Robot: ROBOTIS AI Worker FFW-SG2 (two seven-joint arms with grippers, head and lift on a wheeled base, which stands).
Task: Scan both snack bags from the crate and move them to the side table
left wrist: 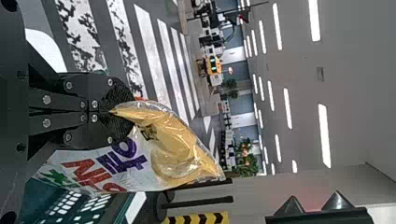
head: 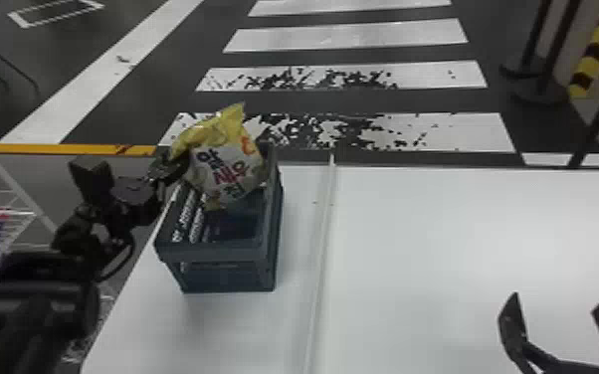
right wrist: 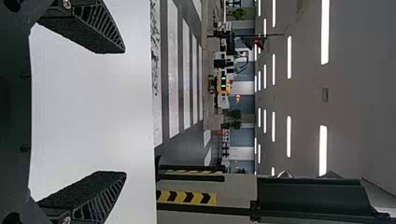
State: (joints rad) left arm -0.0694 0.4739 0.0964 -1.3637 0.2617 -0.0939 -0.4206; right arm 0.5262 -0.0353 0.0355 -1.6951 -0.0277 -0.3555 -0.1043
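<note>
My left gripper [head: 176, 166] is at the far left part of the crate [head: 219, 251], shut on the edge of a yellow and white snack bag [head: 226, 169]. The bag hangs upright over the crate's back part, its lower end at about rim height; whether it touches the crate I cannot tell. In the left wrist view the gripper [left wrist: 114, 112] pinches the snack bag [left wrist: 163, 144] by its side. Over the white table's right part, my right gripper [head: 557, 318] stands open and holds nothing. The right wrist view has the gripper [right wrist: 116, 112] with its fingers wide apart.
The crate stands on the left part of the white table [head: 438, 238], beside a raised seam [head: 321, 258] running front to back. White shows through the holes in the crate's left side. A wire rack [head: 5, 224] stands left of the table.
</note>
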